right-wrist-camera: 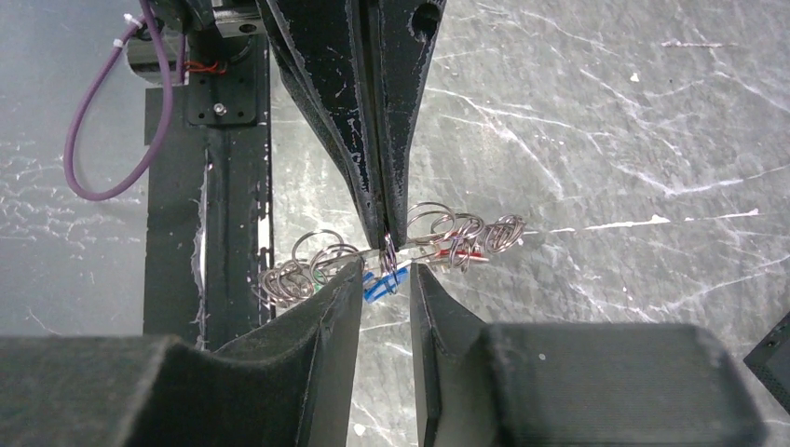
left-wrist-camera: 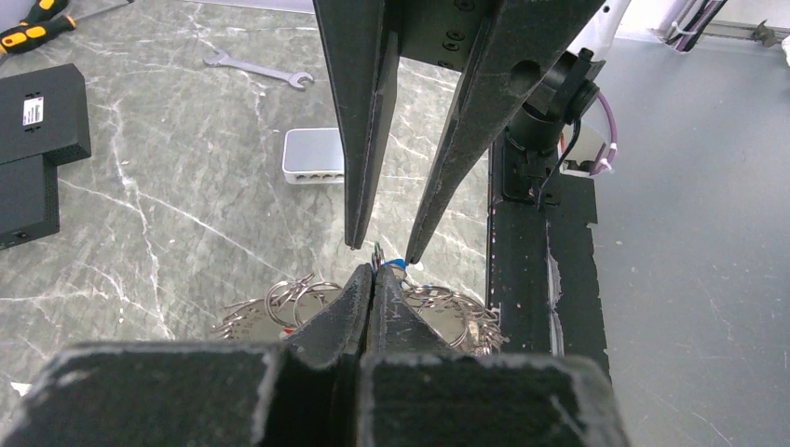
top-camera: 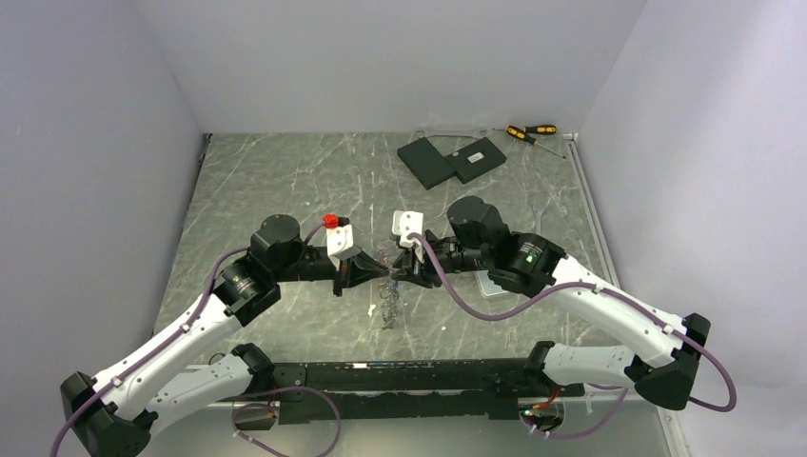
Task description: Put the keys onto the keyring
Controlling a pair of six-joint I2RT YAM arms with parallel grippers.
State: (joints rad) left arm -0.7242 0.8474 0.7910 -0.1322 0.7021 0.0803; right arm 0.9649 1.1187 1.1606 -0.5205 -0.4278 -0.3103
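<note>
The keyring [right-wrist-camera: 410,244], a thin metal ring strung with many small split rings and grey keys, hangs above the table between both grippers. It also shows in the top view [top-camera: 388,303] and in the left wrist view [left-wrist-camera: 298,300]. My left gripper [left-wrist-camera: 374,273] is shut on the keyring's wire; its closed fingers [right-wrist-camera: 373,140] come down from the top of the right wrist view. My right gripper [right-wrist-camera: 387,270] is open, its fingertips either side of a blue-headed key [right-wrist-camera: 384,284] without touching it. A red-headed key [right-wrist-camera: 468,253] hangs on the ring further right.
Two black boxes [top-camera: 452,159] and yellow-and-black screwdrivers [top-camera: 530,131] lie at the back of the table. A wrench [left-wrist-camera: 256,67] and a pale rounded slab [left-wrist-camera: 312,154] lie beyond the grippers. The black base rail [top-camera: 409,376] runs along the near edge.
</note>
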